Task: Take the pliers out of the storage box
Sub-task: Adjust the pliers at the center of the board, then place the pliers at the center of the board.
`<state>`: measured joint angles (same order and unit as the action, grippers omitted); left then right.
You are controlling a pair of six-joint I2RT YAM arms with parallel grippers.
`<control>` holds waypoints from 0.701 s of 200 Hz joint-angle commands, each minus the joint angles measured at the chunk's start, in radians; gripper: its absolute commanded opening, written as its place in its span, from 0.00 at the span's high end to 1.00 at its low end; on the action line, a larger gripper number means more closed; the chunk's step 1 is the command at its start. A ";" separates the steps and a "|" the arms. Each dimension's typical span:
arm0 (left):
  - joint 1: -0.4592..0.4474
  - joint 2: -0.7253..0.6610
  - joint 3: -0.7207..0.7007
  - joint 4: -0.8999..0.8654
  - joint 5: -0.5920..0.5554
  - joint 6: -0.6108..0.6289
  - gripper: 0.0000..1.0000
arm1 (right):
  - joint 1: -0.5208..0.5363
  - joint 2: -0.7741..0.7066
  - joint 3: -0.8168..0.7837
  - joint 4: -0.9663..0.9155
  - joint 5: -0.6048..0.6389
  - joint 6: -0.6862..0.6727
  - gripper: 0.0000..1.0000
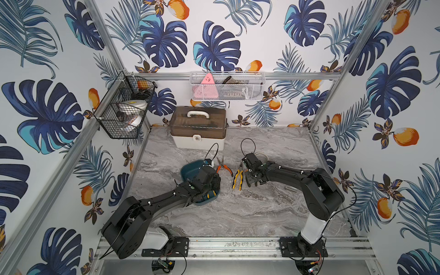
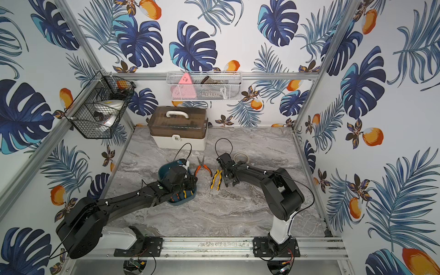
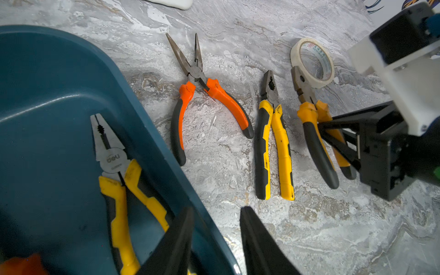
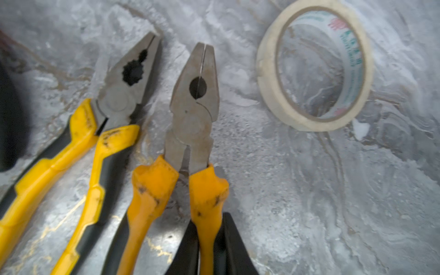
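Clamped shut nearest the lens: my right gripper point(image 4: 207, 257), fingers closed on one handle of the amber-handled pliers point(image 4: 194, 107). These lie flat on the marble table point(image 1: 262, 214), nose closed, outside the storage box point(image 3: 47, 71). Just beside them, also flat on the table, the yellow-handled pliers point(image 4: 119, 95). Next along, toward the box, the long-nosed pliers point(image 3: 197, 71), orange handles spread and tips parted. All three noses point toward the back wall. At my left sits the teal box, close to the long-nosed pair but apart from it. Inside it, the boxed pliers point(image 3: 112, 154), another yellow pair, lie on the floor by the wall that faces the row on the table. An orange scrap shows at the wrist view's edge, too cut off to name. Over the box's rim hangs my left gripper point(image 3: 216, 209), jaws apart, one finger above the inside and one above the table. Whether either finger touches the rim I cannot tell. Near the amber nose, not touching, the tape roll point(image 4: 314, 66). Well apart, at the back wall, the white case point(image 1: 198, 128).
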<state>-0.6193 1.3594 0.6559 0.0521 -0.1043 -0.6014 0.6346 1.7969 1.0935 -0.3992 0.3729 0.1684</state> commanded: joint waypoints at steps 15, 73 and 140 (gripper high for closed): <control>0.001 -0.003 0.004 0.005 -0.008 0.012 0.58 | 0.002 0.016 -0.001 -0.011 0.010 0.036 0.76; 0.001 -0.001 0.014 -0.013 -0.026 0.021 0.58 | 0.002 0.005 0.005 -0.025 -0.031 0.073 0.66; 0.000 -0.048 0.163 -0.252 -0.053 -0.022 0.57 | 0.024 -0.133 0.019 0.009 -0.315 0.125 0.58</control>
<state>-0.6193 1.3319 0.7708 -0.0586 -0.1200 -0.5823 0.6403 1.6611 1.0950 -0.4206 0.2379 0.2539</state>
